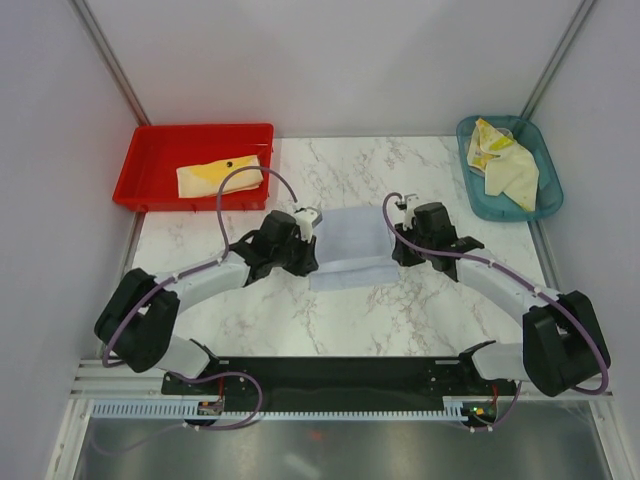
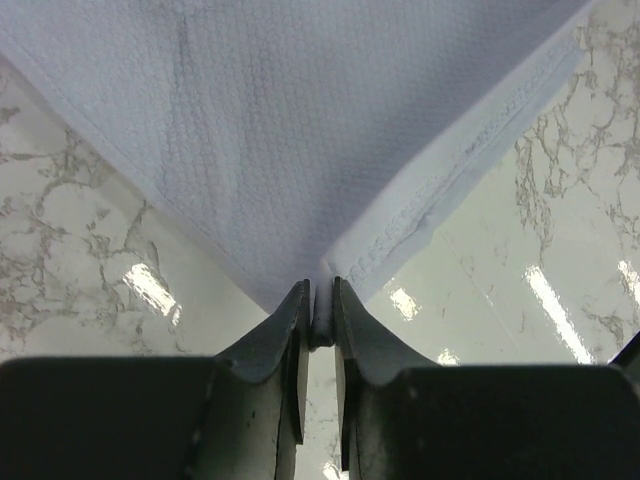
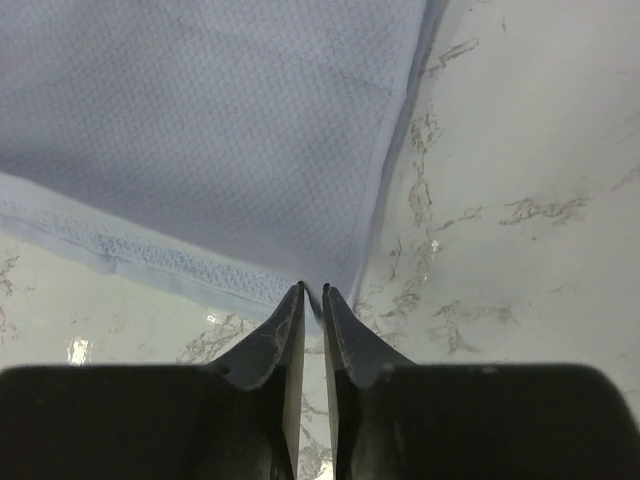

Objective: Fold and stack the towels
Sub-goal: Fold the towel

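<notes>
Pinched half-folded lavender towel (image 1: 350,240) by corners in left gripper (image 2: 320,290) and right gripper (image 3: 311,292); stowed yellow towel (image 1: 205,178) in far-left red tray (image 1: 200,130); left crumpled towels (image 1: 508,165) in far-right teal basket (image 1: 500,210).

Marble table (image 1: 420,320) boxed in by pale walls (image 1: 330,60).
Its white, grey-veined top was glossy, bright glare streaks (image 2: 555,310) shone on it, and slanting metal posts (image 1: 107,60) edged the walls.

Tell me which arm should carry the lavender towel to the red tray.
Probably left: the left hand pinches a corner of the lavender towel, and the red tray lies on its side; the right hand is farther.
</notes>
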Controlling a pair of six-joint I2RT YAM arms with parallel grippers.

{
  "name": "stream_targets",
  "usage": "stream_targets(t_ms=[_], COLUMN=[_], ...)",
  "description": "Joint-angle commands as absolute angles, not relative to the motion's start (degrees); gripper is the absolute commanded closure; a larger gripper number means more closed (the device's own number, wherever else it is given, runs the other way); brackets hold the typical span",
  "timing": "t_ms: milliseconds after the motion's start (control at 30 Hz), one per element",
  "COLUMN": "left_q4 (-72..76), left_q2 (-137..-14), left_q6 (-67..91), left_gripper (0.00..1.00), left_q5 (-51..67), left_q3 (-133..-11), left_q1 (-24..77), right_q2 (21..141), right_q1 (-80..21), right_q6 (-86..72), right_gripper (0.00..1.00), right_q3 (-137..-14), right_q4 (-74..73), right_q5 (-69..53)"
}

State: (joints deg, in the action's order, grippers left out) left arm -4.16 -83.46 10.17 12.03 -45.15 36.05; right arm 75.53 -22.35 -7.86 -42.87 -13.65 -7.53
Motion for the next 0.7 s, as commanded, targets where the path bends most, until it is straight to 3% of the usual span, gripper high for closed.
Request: stream_targets(t_ms=[0, 33, 133, 167, 200, 333, 667], left_q4=[-3.8, -3.9, -4.6, -4.8, -5.2, -7.3, -7.1], left_q2=[-81.9, -81.5, -78.8, -78.0, -76.5, -73.8, -80.3], left_q6=[12.4, 12.7, 13.7, 14.0, 14.2, 16.1, 24.9], left_gripper=[0.78, 0.78, 0.75, 0.63, 0.59, 0.51, 0.51], left_q5=[10.4, 10.2, 9.9, 9.8, 10.2, 10.8, 12.6], left_q3=[-43.2, -43.0, -42.1, -42.0, -42.1, -42.3, -43.0], left_q1=[37.2, 37.4, 38.0, 38.0, 38.1, 38.1, 38.2], right_q2=[73.8, 73.7, 72.6, 71.7, 71.4, 70.9, 81.7], right_q1=[-22.0, -22.0, -22.0, -22.0, -22.0, -22.0, -22.7], right_q6=[-12.3, -12.8, -14.4, -14.8, -15.4, -19.3, -27.2], right_gripper=[0.79, 0.74, 0.72, 0.71, 0.70, 0.66, 0.66], right_q3=[-41.8, -41.5, -41.7, -41.9, -42.3, -45.1, -44.5], right_q4=[-14.2, -14.7, -16.9, -17.5, -18.2, -20.5, -17.5], right_q5=[-4.6, -4.6, -3.3, -2.6, -2.5, -0.4, -2.2])
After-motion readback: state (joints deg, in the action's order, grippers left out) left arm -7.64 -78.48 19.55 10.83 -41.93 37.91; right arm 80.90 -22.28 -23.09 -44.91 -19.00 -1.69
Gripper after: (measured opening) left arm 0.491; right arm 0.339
